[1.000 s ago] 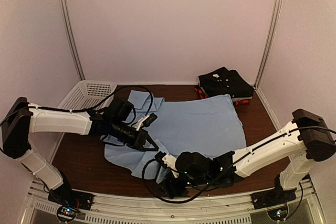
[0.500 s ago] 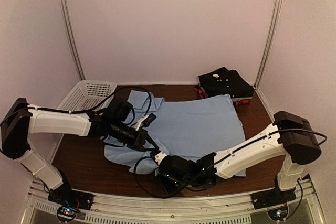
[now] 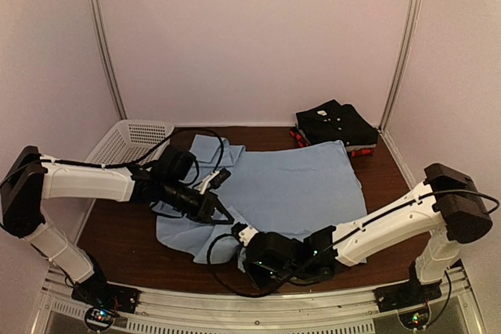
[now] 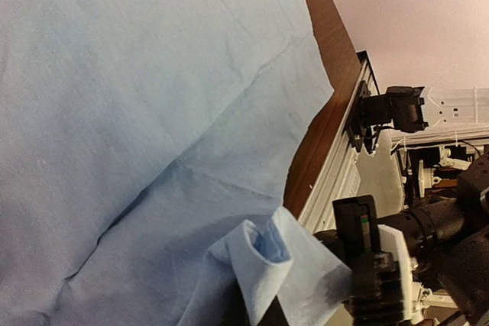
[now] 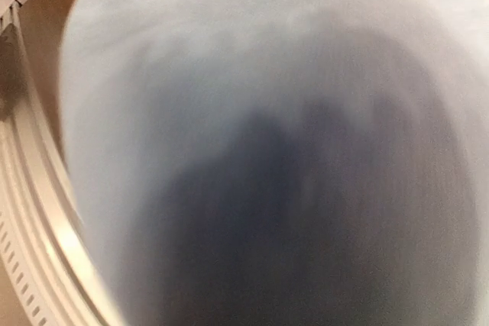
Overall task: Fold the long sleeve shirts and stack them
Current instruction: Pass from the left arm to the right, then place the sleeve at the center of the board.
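Left wrist, right claw [image 4: 354,288] touching blue shirt [image 4: 153,104]

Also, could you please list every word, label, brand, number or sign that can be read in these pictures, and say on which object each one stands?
No text can be read in any view.
The light blue shirt is plain.
The black shirt has small white specks, too small to read.
The white basket shows no writing.
The right wrist view shows mostly blurred cloth.
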